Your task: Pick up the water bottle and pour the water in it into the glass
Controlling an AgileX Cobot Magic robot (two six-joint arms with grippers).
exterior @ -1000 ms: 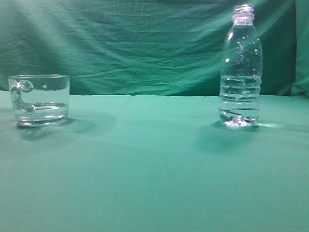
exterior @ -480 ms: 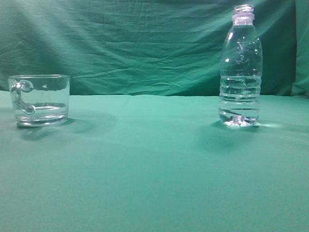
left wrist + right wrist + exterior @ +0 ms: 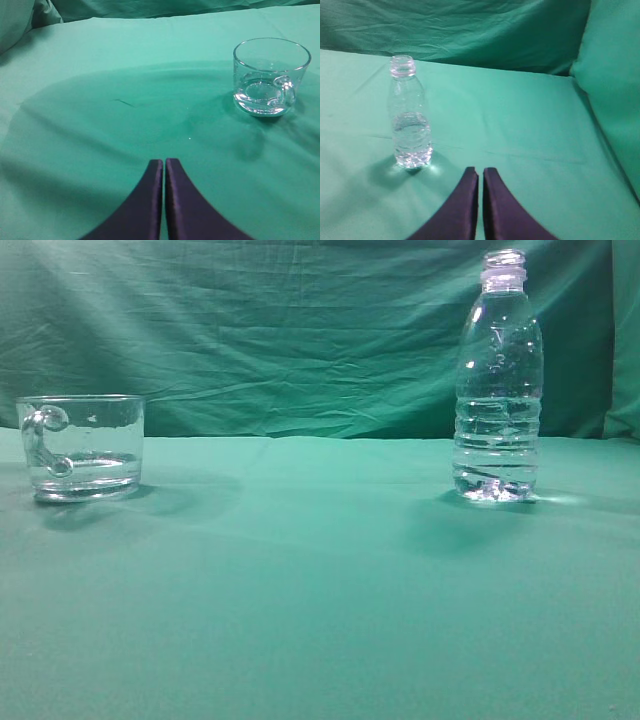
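Observation:
The water bottle [image 3: 498,380] stands upright and capless at the right of the green table, about half full of clear water [image 3: 496,445]; it also shows in the right wrist view [image 3: 410,112]. The glass [image 3: 82,446], a short mug with a looped handle, stands at the left with a little water at its bottom, and shows in the left wrist view [image 3: 270,76]. My left gripper [image 3: 164,162] is shut and empty, well short of the glass. My right gripper [image 3: 480,171] is shut and empty, short of the bottle and to its right. Neither gripper appears in the exterior view.
A green cloth [image 3: 320,570] covers the table and a wrinkled green backdrop [image 3: 280,330] hangs behind it. A raised green fold [image 3: 612,75] borders the right side in the right wrist view.

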